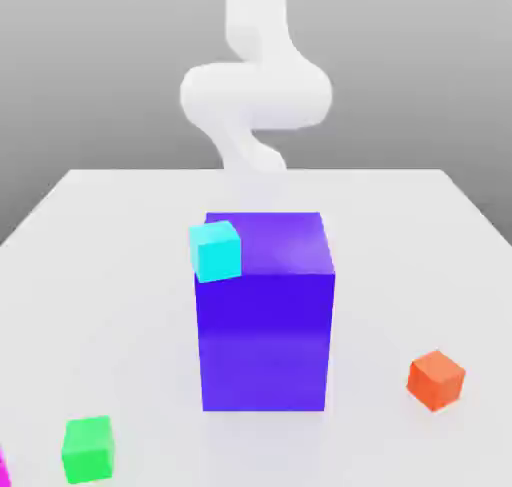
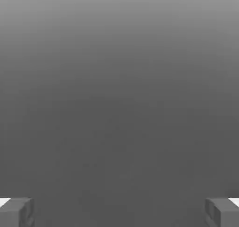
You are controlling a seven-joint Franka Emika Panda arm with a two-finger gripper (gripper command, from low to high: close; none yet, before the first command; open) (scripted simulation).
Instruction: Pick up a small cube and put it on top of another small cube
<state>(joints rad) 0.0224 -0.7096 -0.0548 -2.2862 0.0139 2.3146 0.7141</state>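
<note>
A small cyan cube [image 1: 216,251] sits at the front corner of a tall purple block's [image 1: 265,340] top, on the exterior view's left, slightly overhanging the side. On the white table lie a small green cube [image 1: 88,449] near the front left and a small orange-red cube [image 1: 436,379] at the right. The white arm [image 1: 255,95] rises behind the purple block. In the hand view my gripper [image 2: 119,213] is open, its grey fingertips [image 2: 16,212] far apart with nothing between them, against plain grey background.
A sliver of magenta [image 1: 3,470] shows at the exterior view's lower left edge. The white table [image 1: 110,275] stretches around the purple block, with its far edge behind the arm.
</note>
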